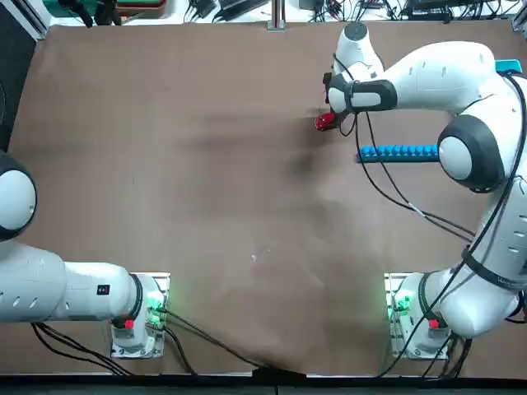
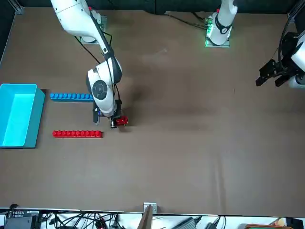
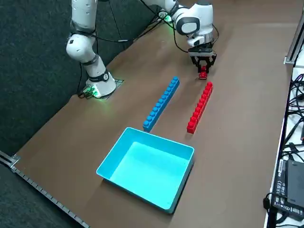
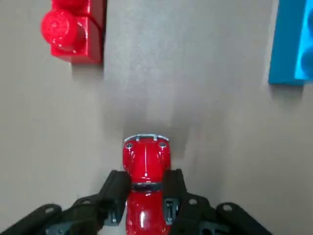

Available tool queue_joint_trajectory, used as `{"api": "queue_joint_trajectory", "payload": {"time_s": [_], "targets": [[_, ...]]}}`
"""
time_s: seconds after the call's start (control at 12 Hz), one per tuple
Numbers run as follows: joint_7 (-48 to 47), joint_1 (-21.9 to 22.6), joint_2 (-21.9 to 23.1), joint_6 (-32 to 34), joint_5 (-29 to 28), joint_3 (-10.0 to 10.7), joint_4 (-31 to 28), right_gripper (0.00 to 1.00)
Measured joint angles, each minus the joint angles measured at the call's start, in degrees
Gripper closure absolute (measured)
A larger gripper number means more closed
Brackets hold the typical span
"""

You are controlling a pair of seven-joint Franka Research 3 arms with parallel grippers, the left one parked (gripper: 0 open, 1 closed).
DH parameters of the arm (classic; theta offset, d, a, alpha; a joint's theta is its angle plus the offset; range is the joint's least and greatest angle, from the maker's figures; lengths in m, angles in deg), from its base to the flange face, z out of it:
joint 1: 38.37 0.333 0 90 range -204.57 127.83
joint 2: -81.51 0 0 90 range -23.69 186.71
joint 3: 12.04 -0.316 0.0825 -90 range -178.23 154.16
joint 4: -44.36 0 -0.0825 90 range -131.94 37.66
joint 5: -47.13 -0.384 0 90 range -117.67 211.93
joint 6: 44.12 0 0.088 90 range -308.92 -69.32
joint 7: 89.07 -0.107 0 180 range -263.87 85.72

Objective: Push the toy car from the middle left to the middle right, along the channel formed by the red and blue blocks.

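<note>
Red car in the grip

The right gripper holds the car by its sides. The car sits nearer the worktop's far edge than its near edge, just left of the gap between the red bar and blue bar.

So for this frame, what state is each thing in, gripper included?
Right gripper: fingers on either side of the car, against its flanks, outside the channel's near end.
Toy car: upright, between the fingers.
Red block: lying flat, studs up.
Blue block: lying flat, studs up.
Light-blue box: upright, open-topped.
</note>
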Motion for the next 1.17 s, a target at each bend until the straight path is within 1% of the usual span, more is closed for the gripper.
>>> {"api": "queue_joint_trajectory", "payload": {"time_s": [0.75, 1.17], "targets": [[-6.1, 0.4, -0.1, 0.0, 0.5, 0.0, 0.1, 0.60], [-7.5, 0.8, -0.2, -0.1, 0.5, 0.0, 0.3, 0.60]]}}
